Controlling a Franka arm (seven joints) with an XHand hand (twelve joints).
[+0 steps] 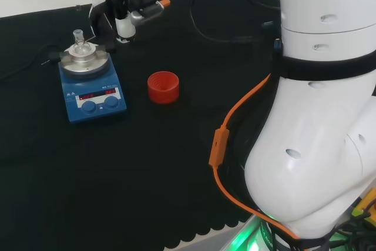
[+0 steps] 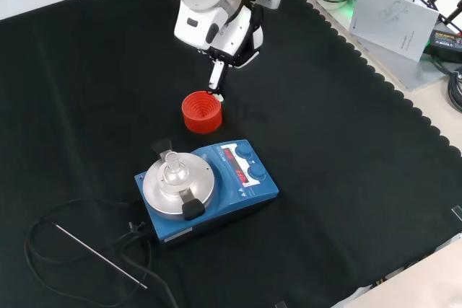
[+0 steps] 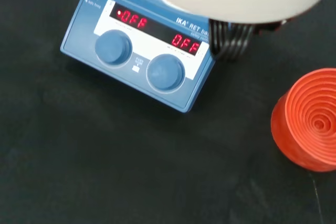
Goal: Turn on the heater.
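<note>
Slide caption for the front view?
Hand hovers beyond the red stand, short of the blue heater with its flask.

Black scallop-edged cloth (image 2: 346,178) over the bench, pale surface (image 2: 433,279) beyond its edge, green glow (image 1: 249,240) below

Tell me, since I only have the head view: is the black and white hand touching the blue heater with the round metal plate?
Observer: No. In the front view the hand hangs by the far rim of the red ribbed ring, apart from the blue heater.
Operator: Is anything on the knobs?
Observer: The wrist view shows both round blue knobs bare, with nothing touching them.
Operator: Is anything loose nearby?
Observer: In the front view, a thin metal rod on a black cable lies on the cloth beside the heater.
</note>
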